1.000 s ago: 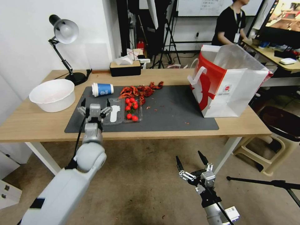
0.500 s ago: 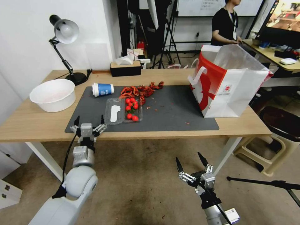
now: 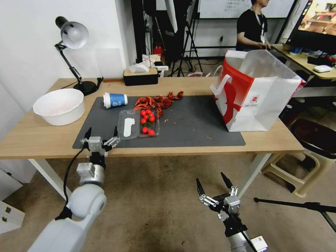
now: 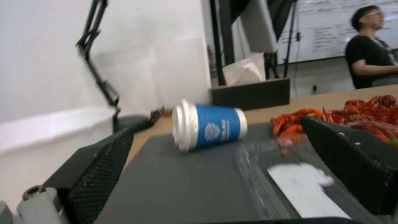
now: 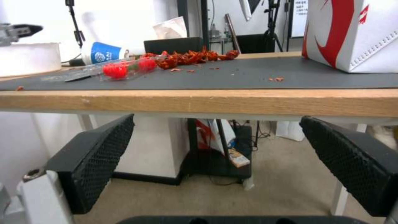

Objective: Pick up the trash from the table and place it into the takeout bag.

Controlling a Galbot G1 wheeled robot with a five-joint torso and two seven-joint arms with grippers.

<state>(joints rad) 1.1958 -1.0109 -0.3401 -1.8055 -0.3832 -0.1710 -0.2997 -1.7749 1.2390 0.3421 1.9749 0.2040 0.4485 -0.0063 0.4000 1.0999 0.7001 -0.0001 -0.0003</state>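
A long wooden table [image 3: 42, 140] carries a dark mat [image 3: 196, 122]. In the head view, the left gripper [image 3: 100, 134] hovers spread and empty at the near edge, close to a clear tray [image 3: 134, 127]. A blue cup [image 3: 114, 100] lies behind; the bag [image 3: 259, 98] stands far right. The right gripper [image 3: 211, 183] hangs spread below.

The left wrist view shows the cup [image 4: 209, 126] on its side.

The right wrist view shows the bag [image 5: 356, 34] on the mat.

White plaster wall [image 3: 31, 52] on the left, mottled brown carpet floor [image 3: 157, 196], black articulated desk lamp with silver shade [image 3: 71, 35], black tripod stands [image 3: 190, 38], wall whiteboard [image 3: 224, 7], beige plastic stool [image 3: 301, 168], cluttered side desk [image 3: 308, 63] with dark monitor [image 3: 316, 21].
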